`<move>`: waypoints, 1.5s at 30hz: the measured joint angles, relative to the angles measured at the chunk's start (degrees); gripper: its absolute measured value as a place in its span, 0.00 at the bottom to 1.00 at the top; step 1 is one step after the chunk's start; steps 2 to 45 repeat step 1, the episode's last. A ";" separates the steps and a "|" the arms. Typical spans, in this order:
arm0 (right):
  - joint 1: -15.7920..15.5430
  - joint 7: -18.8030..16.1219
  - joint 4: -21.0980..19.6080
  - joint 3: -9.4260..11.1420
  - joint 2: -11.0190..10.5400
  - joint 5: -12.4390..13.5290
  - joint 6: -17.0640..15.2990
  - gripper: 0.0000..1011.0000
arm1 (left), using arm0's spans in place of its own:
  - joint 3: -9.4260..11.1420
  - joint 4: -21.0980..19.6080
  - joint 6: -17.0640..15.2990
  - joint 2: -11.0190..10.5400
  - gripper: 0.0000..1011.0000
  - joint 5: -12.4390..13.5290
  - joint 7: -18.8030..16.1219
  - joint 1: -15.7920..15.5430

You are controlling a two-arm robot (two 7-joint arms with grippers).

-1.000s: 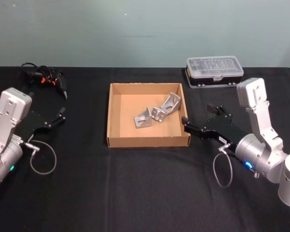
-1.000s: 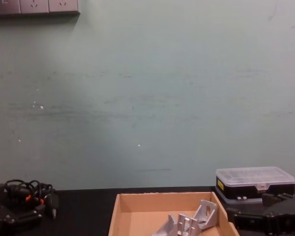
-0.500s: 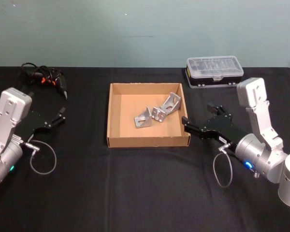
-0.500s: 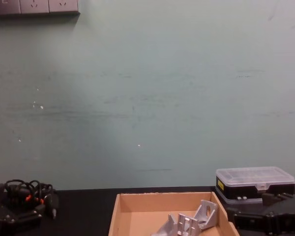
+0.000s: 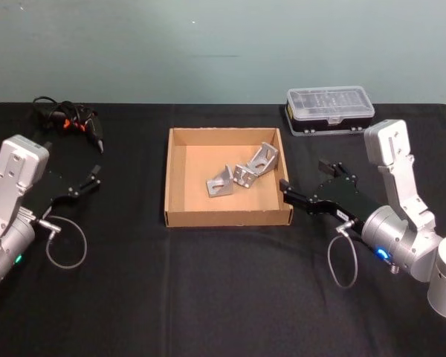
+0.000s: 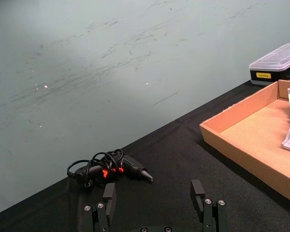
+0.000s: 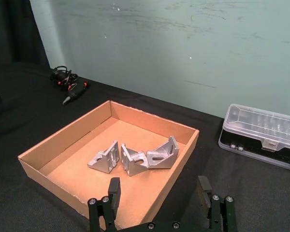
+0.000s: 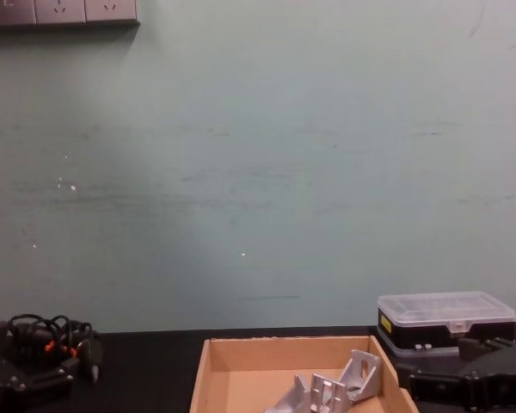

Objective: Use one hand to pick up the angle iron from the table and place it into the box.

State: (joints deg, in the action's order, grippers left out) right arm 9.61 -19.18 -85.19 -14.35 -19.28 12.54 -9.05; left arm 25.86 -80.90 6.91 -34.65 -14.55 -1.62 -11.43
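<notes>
Inside the box [image 5: 180, 178] lie angle irons [image 5: 241, 175]; both end effectors released, empty

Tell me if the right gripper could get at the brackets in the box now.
Probably yes. The right gripper is open beside the box, whose walls are low, and nothing covers the brackets.

Head camera looks steeply down on the flat black tabletop [image 5: 223, 297]; chest camera sits low, apparently level. Both share the shallow tan cardboard box [image 5: 227, 176] at 12 o'clock; wrist cameras close in.
</notes>
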 joint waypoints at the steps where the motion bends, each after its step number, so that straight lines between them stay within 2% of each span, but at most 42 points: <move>1: 0.00 0.00 0.00 0.00 0.00 0.00 0.00 0.99 | 0.00 0.00 0.00 0.00 1.00 0.00 0.00 0.00; 45: 0.00 0.00 0.00 0.00 0.00 0.00 0.00 0.99 | 0.00 0.00 0.00 0.00 1.00 0.00 0.00 0.00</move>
